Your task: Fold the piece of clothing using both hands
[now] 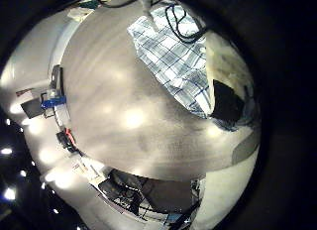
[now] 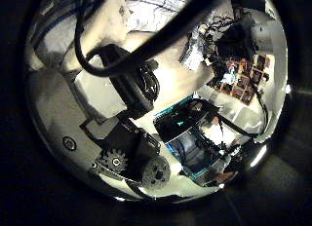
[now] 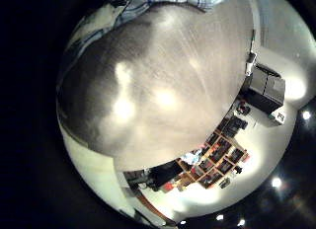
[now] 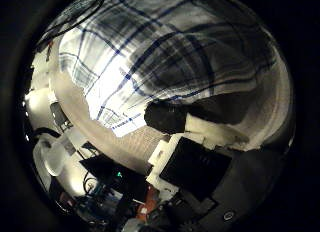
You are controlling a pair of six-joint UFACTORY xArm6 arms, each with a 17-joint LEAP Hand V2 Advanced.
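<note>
The piece of clothing is a checked cloth point(image 1: 176, 54) lying spread on the round table point(image 1: 119, 111). In the left little finger side view it reaches right up to my left hand's fingers, and a dark hand point(image 1: 230, 103) rests at its edge. Parts of my left hand point(image 2: 122, 85) cross the left thumb side view, where only a strip of the cloth point(image 2: 161, 4) shows. The cloth point(image 4: 170, 52) fills most of the right thumb side view, so it is close under my right palm. My right hand point(image 4: 170, 118) reaches to the cloth's hem there.
The table top point(image 3: 158, 91) stretches bare beside the cloth's edge point(image 3: 168, 0). Beyond the table's rim stand shelves and boxes point(image 3: 212, 150) and room clutter point(image 1: 54, 101). Equipment point(image 2: 239, 65) sits past the table on the left hand's side.
</note>
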